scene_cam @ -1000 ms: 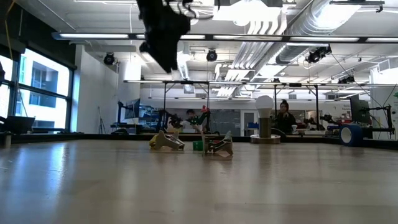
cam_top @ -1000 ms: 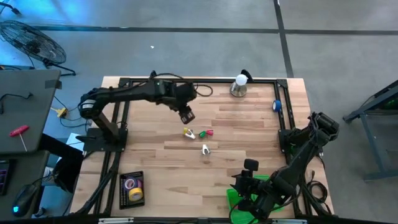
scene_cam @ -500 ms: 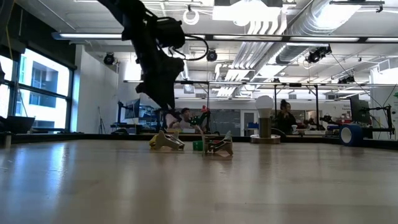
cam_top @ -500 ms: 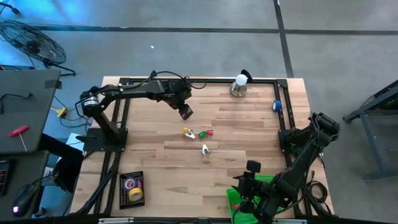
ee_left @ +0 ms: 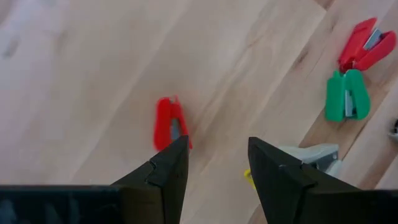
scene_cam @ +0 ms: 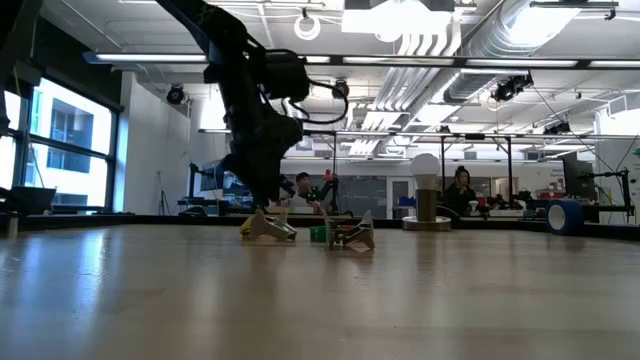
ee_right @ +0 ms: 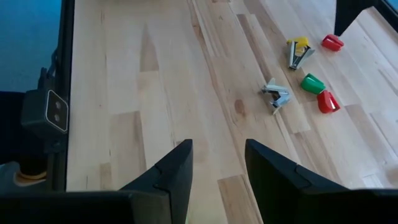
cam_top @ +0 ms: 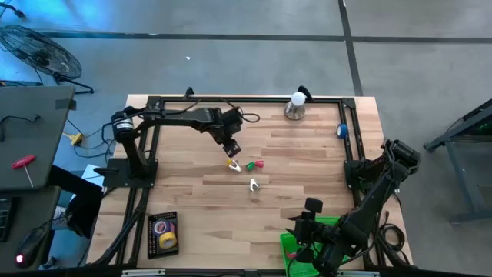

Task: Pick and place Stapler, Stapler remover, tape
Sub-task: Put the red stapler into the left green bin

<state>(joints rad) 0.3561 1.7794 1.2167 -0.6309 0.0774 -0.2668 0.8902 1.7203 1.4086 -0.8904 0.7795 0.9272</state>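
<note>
My left gripper (cam_top: pixel 232 149) (ee_left: pixel 214 146) hangs open, pointing down, low over the table's middle (scene_cam: pixel 262 205). A small red stapler (ee_left: pixel 168 122) lies on the wood just beyond its fingertips. Beside it lie a yellow-and-grey stapler (cam_top: pixel 233 164) (ee_right: pixel 297 52), a green stapler (cam_top: pixel 250 165) (ee_left: pixel 346 94) and another red one (cam_top: pixel 260 163) (ee_left: pixel 364 43). The silver staple remover (cam_top: pixel 254 185) (ee_right: pixel 275 94) lies nearer. Tape rolls (cam_top: pixel 164 233) sit in a black tray. My right gripper (cam_top: pixel 306 219) (ee_right: pixel 217 152) waits partly shut at the near right.
A green bin (cam_top: pixel 294 250) sits at the near right edge under the right arm. A lamp with a white bulb (cam_top: pixel 296 105) stands at the far edge and a blue roll (cam_top: pixel 342 131) at the right rail. A black frame (cam_top: pixel 254 98) borders the table.
My left gripper has come down from high above the table to just over the group of staplers, shifting slightly toward the near edge, with its fingers pointing down. The staplers and the remover have stayed where they were.
</note>
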